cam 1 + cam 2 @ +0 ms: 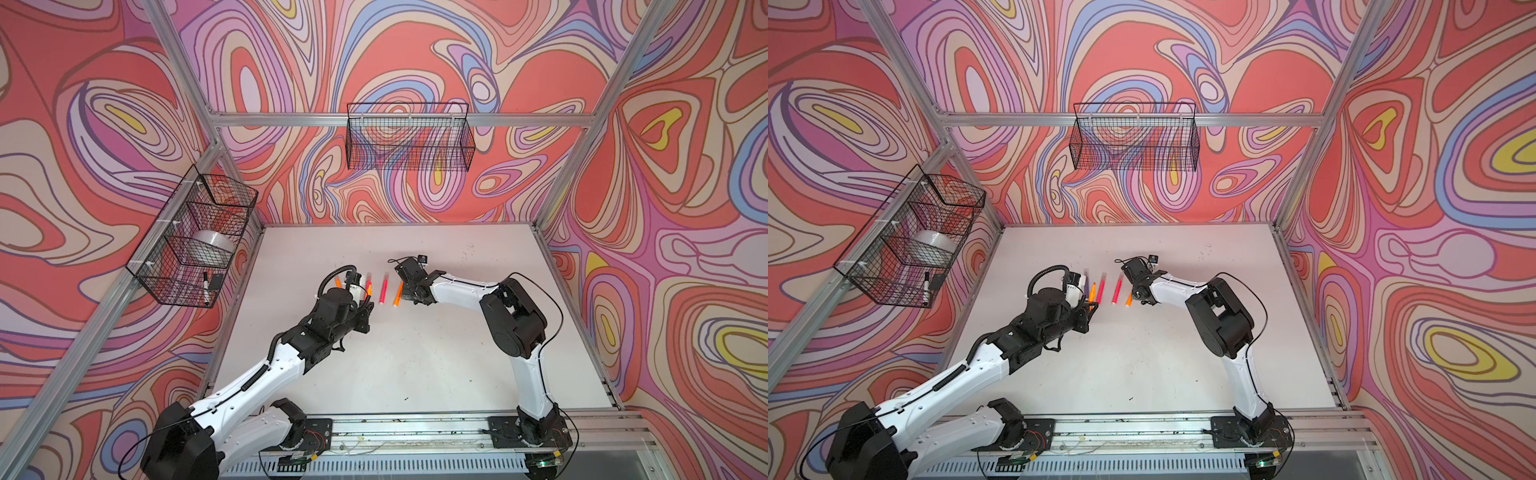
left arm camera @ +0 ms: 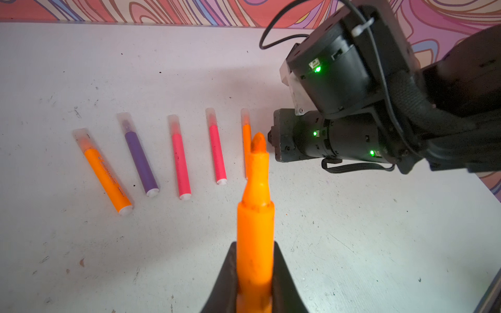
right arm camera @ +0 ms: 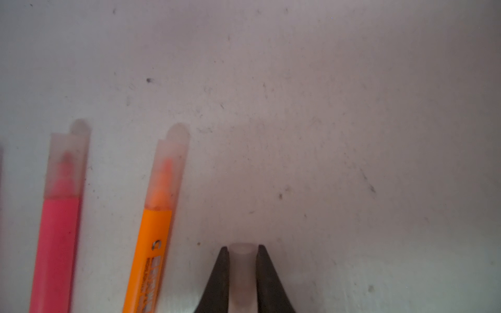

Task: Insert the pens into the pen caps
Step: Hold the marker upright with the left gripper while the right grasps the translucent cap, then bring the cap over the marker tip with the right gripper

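My left gripper [image 2: 254,250] is shut on an uncapped orange pen [image 2: 255,214], whose pointed tip faces away from the wrist. In a top view this gripper [image 1: 1094,308] sits just before the row of pens. On the table lie capped pens: orange [image 2: 104,176], purple [image 2: 139,160], two pink [image 2: 180,162] [image 2: 217,151], and an orange one [image 2: 246,135] partly hidden behind the held pen. My right gripper [image 3: 241,250] is shut on a translucent pen cap [image 3: 241,273], low over the table beside the capped orange pen [image 3: 153,244]. In a top view the right gripper [image 1: 413,299] is at the row's right end.
A wire basket [image 1: 409,137] hangs on the back wall. A second wire basket [image 1: 195,237] on the left wall holds a white bowl and a black-capped marker [image 1: 205,287]. The right arm [image 2: 339,108] stands close to the held pen's tip.
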`<action>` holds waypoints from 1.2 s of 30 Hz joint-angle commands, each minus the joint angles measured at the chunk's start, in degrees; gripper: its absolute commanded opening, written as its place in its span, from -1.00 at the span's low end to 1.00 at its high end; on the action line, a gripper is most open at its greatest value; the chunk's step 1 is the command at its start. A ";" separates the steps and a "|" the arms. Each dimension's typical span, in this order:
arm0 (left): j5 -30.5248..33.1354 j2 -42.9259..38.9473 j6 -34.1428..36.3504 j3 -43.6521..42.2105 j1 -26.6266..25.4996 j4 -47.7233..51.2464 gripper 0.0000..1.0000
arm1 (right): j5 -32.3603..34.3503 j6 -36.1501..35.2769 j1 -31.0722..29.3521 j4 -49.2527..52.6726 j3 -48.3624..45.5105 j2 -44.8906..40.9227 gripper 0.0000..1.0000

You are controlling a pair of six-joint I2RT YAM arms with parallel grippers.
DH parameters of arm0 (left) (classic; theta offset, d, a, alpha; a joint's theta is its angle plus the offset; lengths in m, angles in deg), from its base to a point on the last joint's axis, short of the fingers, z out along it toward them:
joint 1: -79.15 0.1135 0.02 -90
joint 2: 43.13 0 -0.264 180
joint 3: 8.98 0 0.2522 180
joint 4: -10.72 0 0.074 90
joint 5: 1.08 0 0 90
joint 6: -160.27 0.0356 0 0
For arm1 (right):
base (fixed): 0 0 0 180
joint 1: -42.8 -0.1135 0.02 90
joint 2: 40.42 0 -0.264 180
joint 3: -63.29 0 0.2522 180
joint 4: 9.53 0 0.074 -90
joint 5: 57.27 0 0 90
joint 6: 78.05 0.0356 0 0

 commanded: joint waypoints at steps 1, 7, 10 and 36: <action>-3.98 -0.64 1.19 0.62 -0.16 0.08 -1.00 | -0.47 1.32 0.32 -0.79 -3.90 -3.00 -0.84; -5.16 -1.17 2.78 -1.83 -5.76 -5.65 -1.00 | -0.86 4.60 0.32 -8.85 -16.23 -19.08 -0.89; -4.14 0.50 1.47 -2.73 -9.65 -9.94 -1.00 | -1.87 6.47 0.27 -16.08 -24.70 -29.55 -0.92; -4.90 15.72 -7.80 -1.40 -16.13 -26.62 -1.00 | -13.54 16.01 -4.23 -54.44 -50.24 -50.10 -1.00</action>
